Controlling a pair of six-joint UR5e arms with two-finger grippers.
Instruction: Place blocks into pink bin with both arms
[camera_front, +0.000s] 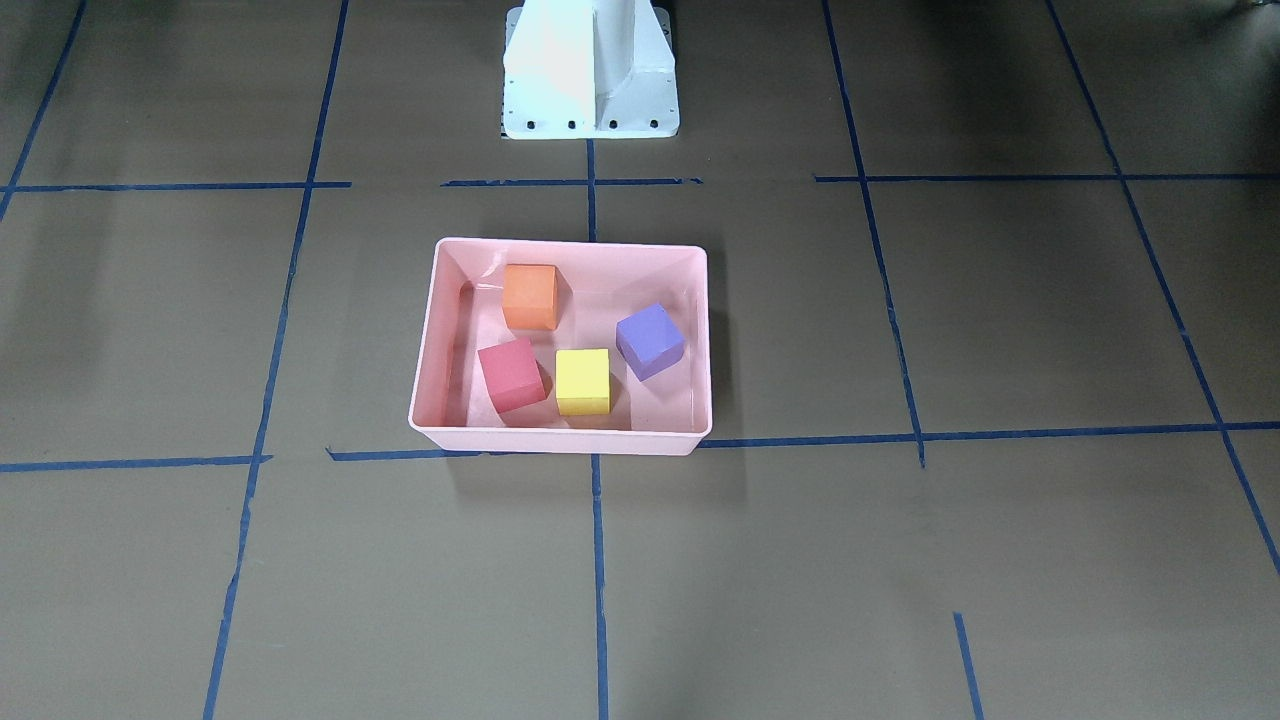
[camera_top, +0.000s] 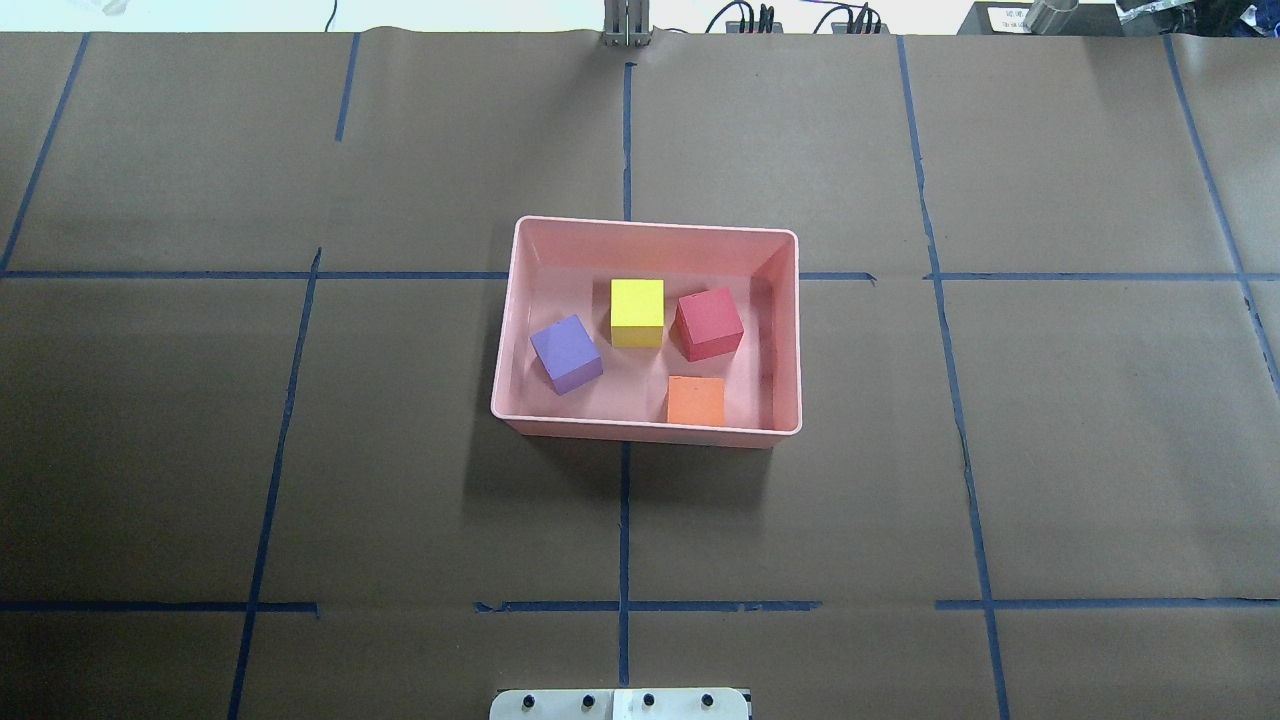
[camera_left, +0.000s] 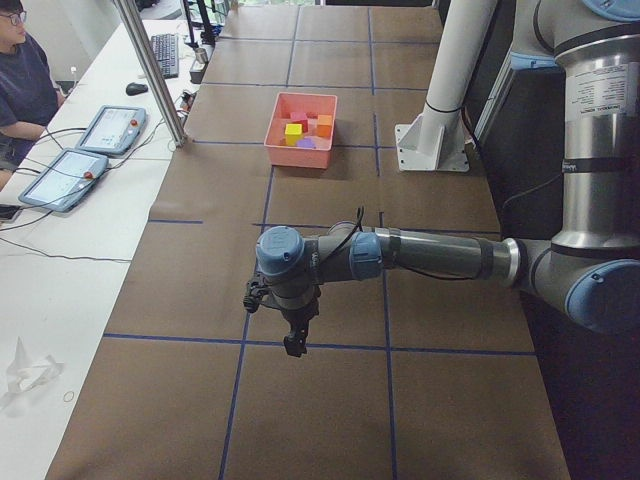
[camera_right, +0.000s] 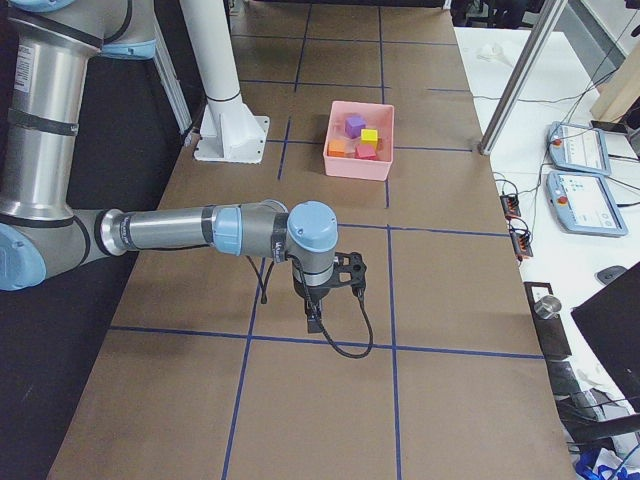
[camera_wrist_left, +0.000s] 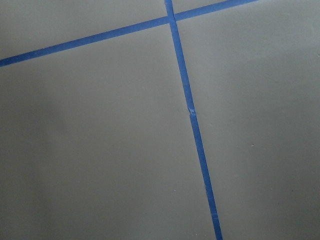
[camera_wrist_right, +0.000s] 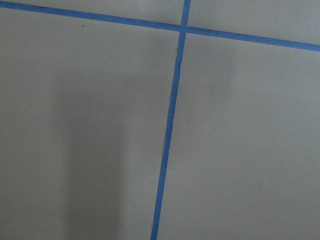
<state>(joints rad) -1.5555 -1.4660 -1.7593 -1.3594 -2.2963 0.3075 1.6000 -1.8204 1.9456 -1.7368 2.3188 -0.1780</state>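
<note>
The pink bin sits at the table's middle, also in the overhead view. All four blocks lie inside it: orange, purple, red-pink and yellow. My left gripper hangs over bare paper far from the bin, at the table's left end. My right gripper hangs likewise at the right end, far from the bin. Both show only in side views, so I cannot tell open or shut. Nothing shows held in either.
The white pedestal stands behind the bin on the robot's side. Blue tape lines grid the brown paper. An operator, tablets and a metal pole are on the side bench. The wrist views show only paper and tape.
</note>
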